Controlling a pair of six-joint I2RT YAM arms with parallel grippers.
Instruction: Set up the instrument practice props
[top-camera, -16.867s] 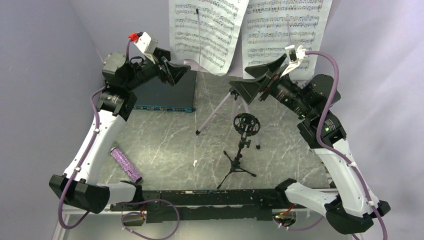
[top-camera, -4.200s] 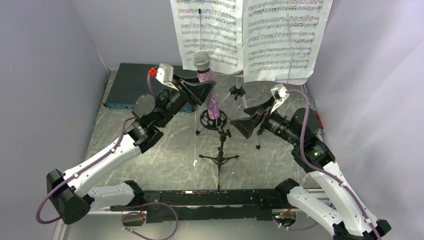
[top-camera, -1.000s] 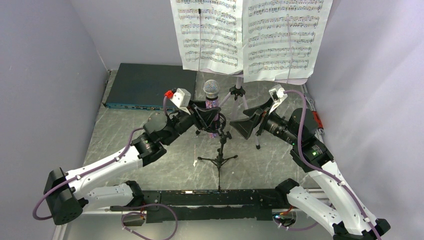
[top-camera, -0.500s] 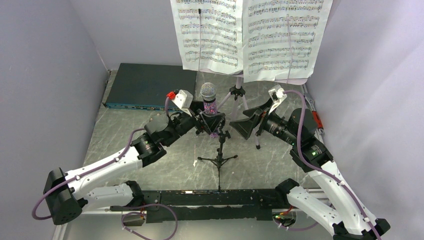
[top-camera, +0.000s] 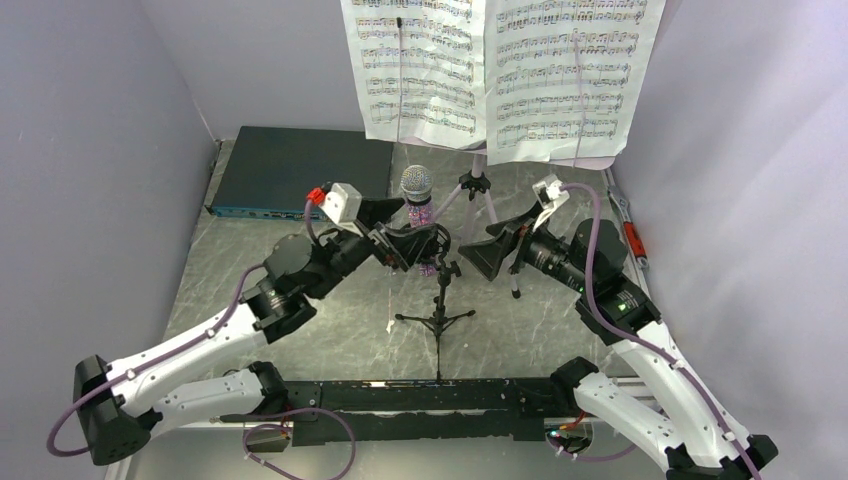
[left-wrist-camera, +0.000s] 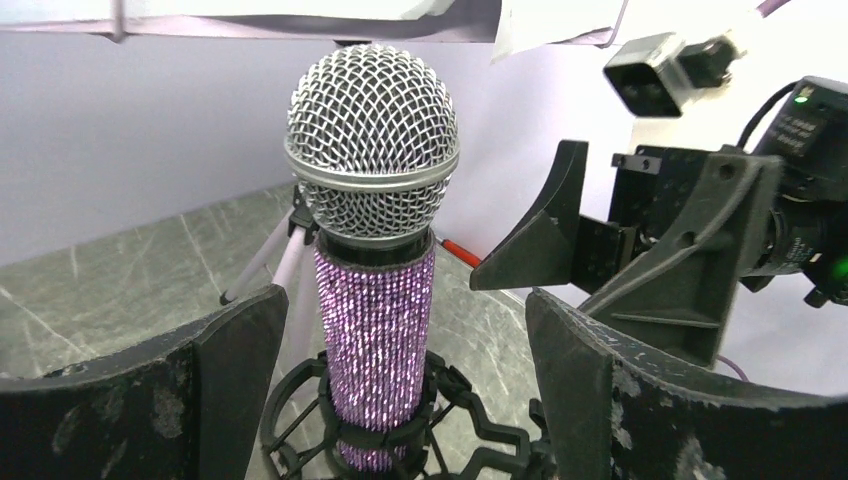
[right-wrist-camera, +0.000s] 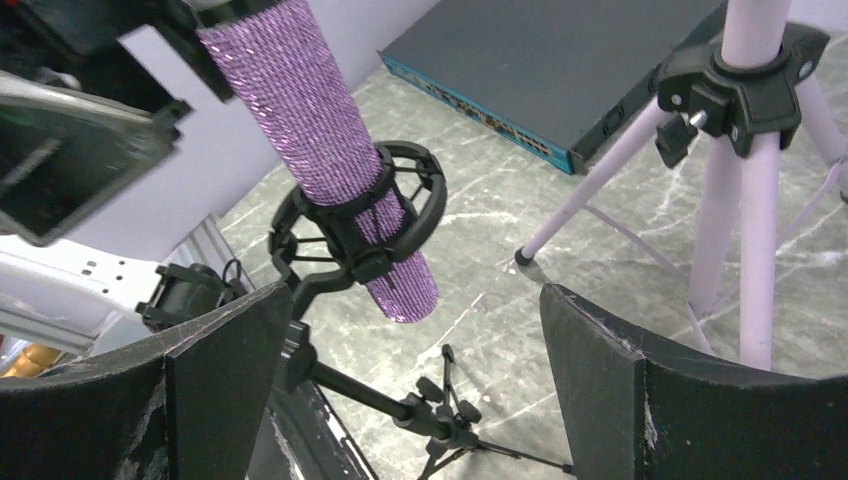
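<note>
The glittery purple microphone (top-camera: 417, 196) stands upright in the ring clip of the small black tripod mic stand (top-camera: 440, 300). My left gripper (top-camera: 398, 238) is open just left of it. In the left wrist view its fingers (left-wrist-camera: 235, 385) flank the microphone (left-wrist-camera: 375, 300) with a gap on each side. My right gripper (top-camera: 488, 250) is open to the right of the mic stand, holding nothing; its wrist view shows the microphone (right-wrist-camera: 320, 150) and the stand's stem (right-wrist-camera: 400, 405) beyond. Behind, the lilac music stand (top-camera: 478, 195) carries two sheet-music pages (top-camera: 425, 60) (top-camera: 565, 70).
A flat dark box with a blue front edge (top-camera: 300, 170) lies at the back left. A red-handled tool (top-camera: 630, 238) lies by the right wall. A thin pale mark shows in the marble table near the mic stand's feet. Lilac walls close in on three sides.
My left gripper has opened off the microphone and drawn back to the left. The microphone stays upright in the clip. The right arm has barely moved.
</note>
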